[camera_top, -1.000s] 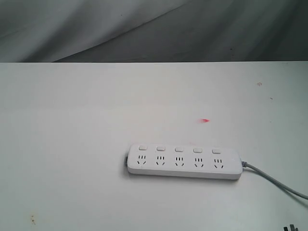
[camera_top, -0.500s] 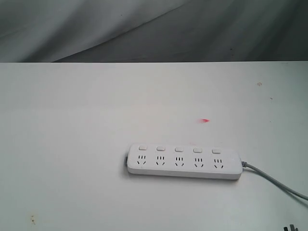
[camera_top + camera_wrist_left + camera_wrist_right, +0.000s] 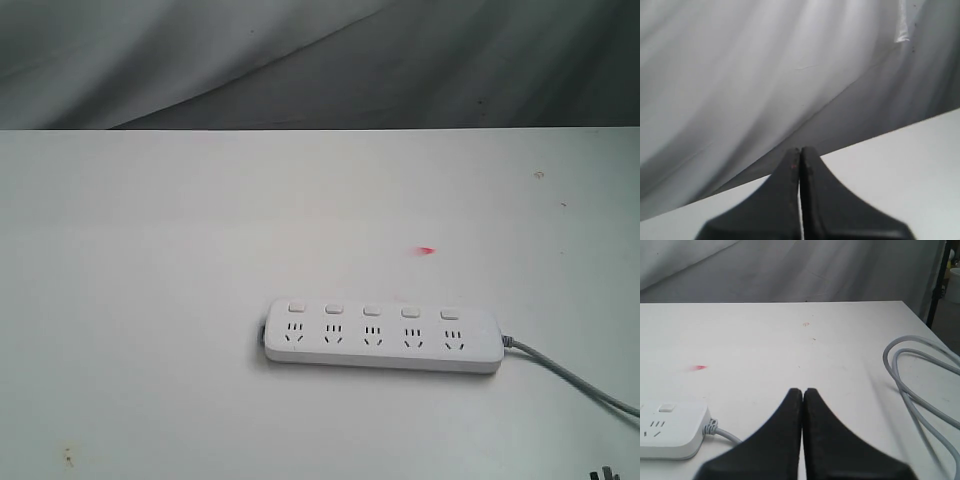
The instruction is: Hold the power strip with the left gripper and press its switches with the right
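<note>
The white power strip (image 3: pixel 382 336) lies flat on the white table, right of centre, with its row of small switches (image 3: pixel 371 310) along the far edge. Its grey cord (image 3: pixel 570 377) runs off to the lower right. In the right wrist view the strip's cord end (image 3: pixel 667 429) lies well to one side of my right gripper (image 3: pixel 803 390), which is shut on nothing. My left gripper (image 3: pixel 800 149) is shut and empty, facing the table edge and the grey backdrop; the strip is out of its view. Only a sliver of the right gripper (image 3: pixel 601 476) shows in the exterior view.
A small red mark (image 3: pixel 427 251) sits on the table behind the strip. Loops of grey cord (image 3: pixel 912 385) lie near the table's right edge. A grey cloth backdrop (image 3: pixel 320 60) hangs behind the table.
</note>
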Robot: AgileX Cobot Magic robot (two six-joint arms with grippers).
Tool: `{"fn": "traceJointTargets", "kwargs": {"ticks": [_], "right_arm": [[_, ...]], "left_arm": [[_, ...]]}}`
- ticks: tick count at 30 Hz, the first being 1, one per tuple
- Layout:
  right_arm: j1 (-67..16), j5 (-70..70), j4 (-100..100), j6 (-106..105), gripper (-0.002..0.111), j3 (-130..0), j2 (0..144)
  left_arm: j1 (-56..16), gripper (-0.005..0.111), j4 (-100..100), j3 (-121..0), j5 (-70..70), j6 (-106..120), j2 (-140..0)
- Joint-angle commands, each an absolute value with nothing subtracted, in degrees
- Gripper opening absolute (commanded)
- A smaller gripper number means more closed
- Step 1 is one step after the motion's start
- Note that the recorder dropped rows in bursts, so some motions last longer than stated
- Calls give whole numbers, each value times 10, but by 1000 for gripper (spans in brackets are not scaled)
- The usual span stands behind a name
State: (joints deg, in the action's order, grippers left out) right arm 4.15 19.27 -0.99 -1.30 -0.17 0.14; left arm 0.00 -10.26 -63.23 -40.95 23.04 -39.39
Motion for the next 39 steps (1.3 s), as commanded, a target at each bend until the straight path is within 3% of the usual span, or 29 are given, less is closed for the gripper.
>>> {"fn": "traceJointTargets", "kwargs": {"ticks": [1,10,19,25,30,33,39], "right_arm": [[47,189,-10,-12,0,0,0],[47,189,-10,-12,0,0,0],[47,189,-10,-12,0,0,0],[47,189,-10,-12,0,0,0],[47,189,-10,-12,0,0,0],[47,189,-10,-12,0,0,0],[47,189,-10,-12,0,0,0]], "left_arm": [[1,1,-210,-675,-449,357,-445],[1,1,-292,-666,-522,460,-493],[1,1,-397,-578,-523,489,-552],[1,1,-546,-531,-523,739,-586],[106,1,-716,-480,-536,896,-610],[189,1,-809,-433,-635,1072,-613],[252,1,-741,-378,-700,1153,-614]]}}
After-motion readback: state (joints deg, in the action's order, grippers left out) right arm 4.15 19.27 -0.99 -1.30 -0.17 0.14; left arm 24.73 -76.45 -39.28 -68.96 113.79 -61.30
